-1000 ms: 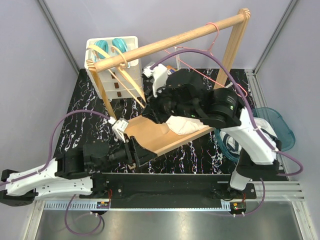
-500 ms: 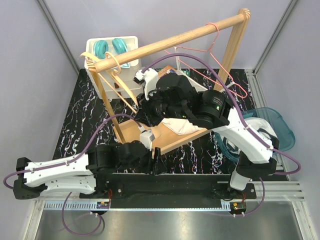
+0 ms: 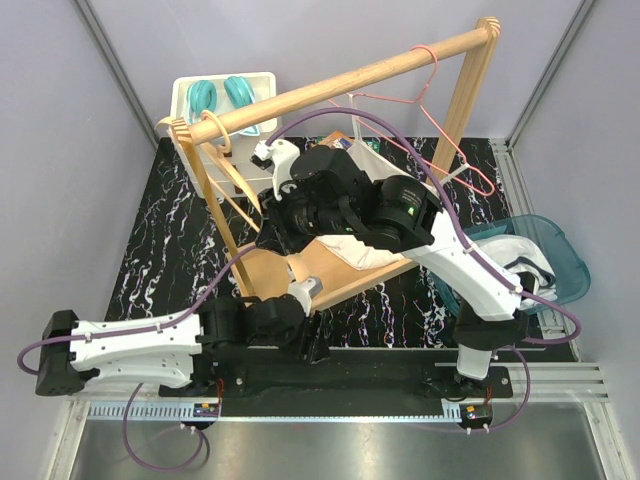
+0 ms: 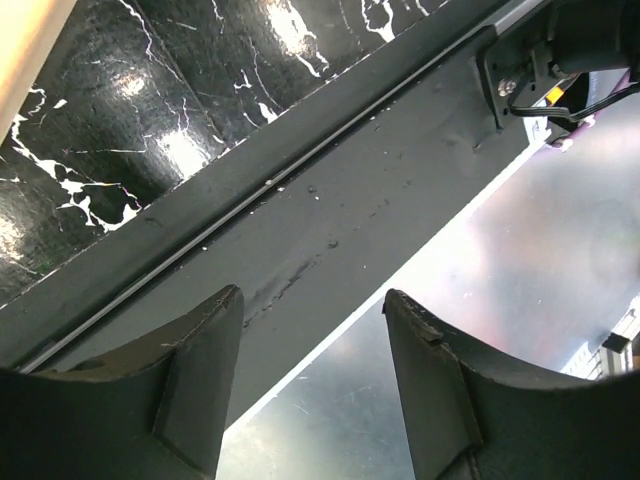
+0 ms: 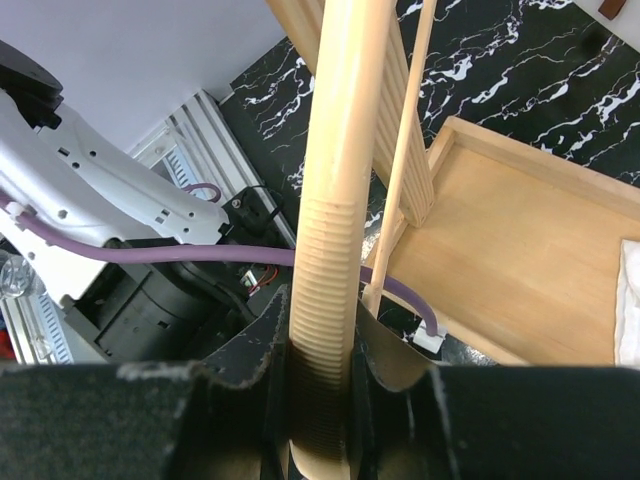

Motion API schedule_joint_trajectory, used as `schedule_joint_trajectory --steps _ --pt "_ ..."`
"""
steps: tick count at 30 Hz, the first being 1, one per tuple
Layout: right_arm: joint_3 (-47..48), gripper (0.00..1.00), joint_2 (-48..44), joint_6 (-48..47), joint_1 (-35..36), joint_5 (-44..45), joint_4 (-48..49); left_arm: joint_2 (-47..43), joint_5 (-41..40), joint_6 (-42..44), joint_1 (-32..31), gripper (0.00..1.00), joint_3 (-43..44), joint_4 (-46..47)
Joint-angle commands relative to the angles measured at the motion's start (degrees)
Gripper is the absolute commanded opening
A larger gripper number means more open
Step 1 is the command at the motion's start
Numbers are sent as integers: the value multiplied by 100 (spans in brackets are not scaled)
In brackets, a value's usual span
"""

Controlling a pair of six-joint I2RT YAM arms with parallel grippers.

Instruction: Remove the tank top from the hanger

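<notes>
Two pincers: I see the left pincer (image 4: pixel 310 370) standing wide with nothing between its fingers, over the near edge of the bench (image 4: pixel 150 90). The right pincer (image 5: pixel 325 350) is clamped narrow on one arm of the wooden hanger (image 5: pixel 335 200).
Tank top: the tank top (image 3: pixel 352 250) lies crumpled and white on the rack's base board (image 3: pixel 265 270), clear of the hanger.
Hook: it appears to loop over the rail (image 3: pixel 330 85) near its left end.
Done: I judge the garment is off the hanger.
Left: only letting go of the hanger and backing the arm away, as far as I can tell.
</notes>
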Motion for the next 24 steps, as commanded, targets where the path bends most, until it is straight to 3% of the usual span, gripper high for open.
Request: schedule_joint_trajectory --steps 1,3,4,7,8,9,11,15,24 --pt "177 20 -11 32 2 -103 -183 65 149 127 -22 63 -30 825" --pt "178 26 -29 59 11 -76 -210 328 149 293 -22 63 66 877" --pt "160 35 -55 59 2 -59 -210 425 157 355 -13 63 171 904" --pt "37 50 -196 67 2 160 -262 881 166 671 -22 63 478 983" --pt "-85 62 -326 67 11 231 -288 1109 157 837 -22 63 576 1035" --pt "-156 65 -415 59 2 414 -306 1233 157 926 -22 63 664 1053" --pt "-384 82 -713 67 2 652 -324 1575 149 1171 -22 64 980 1141" --pt "-648 99 -1250 85 11 1398 -341 2095 131 1585 -4 64 1463 1247" --pt "-1773 100 -2849 410 2 2744 -412 2991 174 2324 154 66 2553 1194"
